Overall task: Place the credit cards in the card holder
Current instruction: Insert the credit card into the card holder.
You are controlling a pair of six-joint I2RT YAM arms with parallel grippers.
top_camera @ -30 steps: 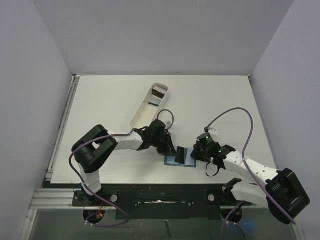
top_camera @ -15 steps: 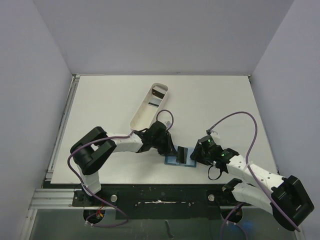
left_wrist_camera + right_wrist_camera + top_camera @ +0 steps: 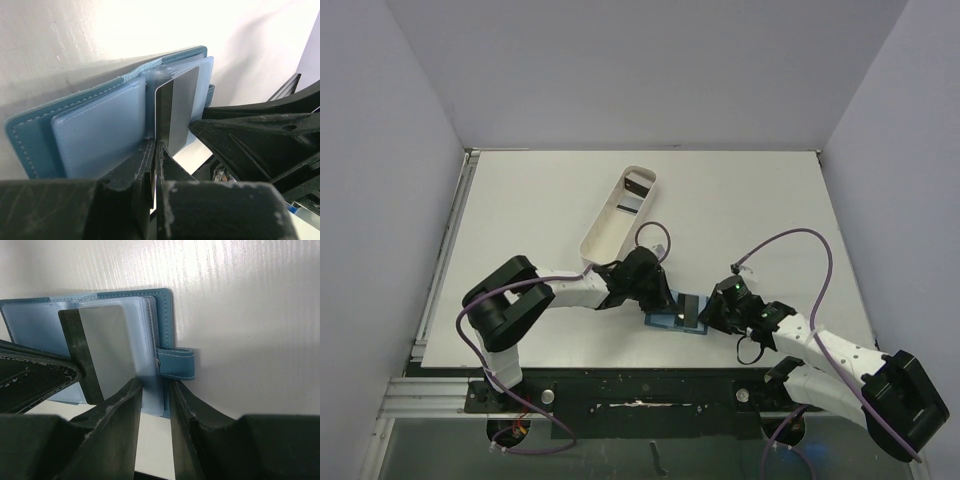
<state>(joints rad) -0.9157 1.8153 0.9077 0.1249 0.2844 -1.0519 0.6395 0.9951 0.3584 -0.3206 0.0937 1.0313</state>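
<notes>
Our left fingers point(image 3: 141, 170) are clamped tight on one credit card point(image 3: 177, 110). It's lying nearly flat, mostly inside a clear pocket of the open card holder point(image 3: 75, 130), with its striped long edge toward the fold. Our right fingers point(image 3: 115, 412) are partly closed, and we reckon they're pinching that pocket stack on the holder's snap tab point(image 3: 175, 365) side. The holder lies flat on the surface point(image 3: 740, 200), so the left arm should do the pushing.

grey credit card point(image 3: 177, 107) lying nearly flat in open teal card holder point(image 3: 35, 135).
</notes>
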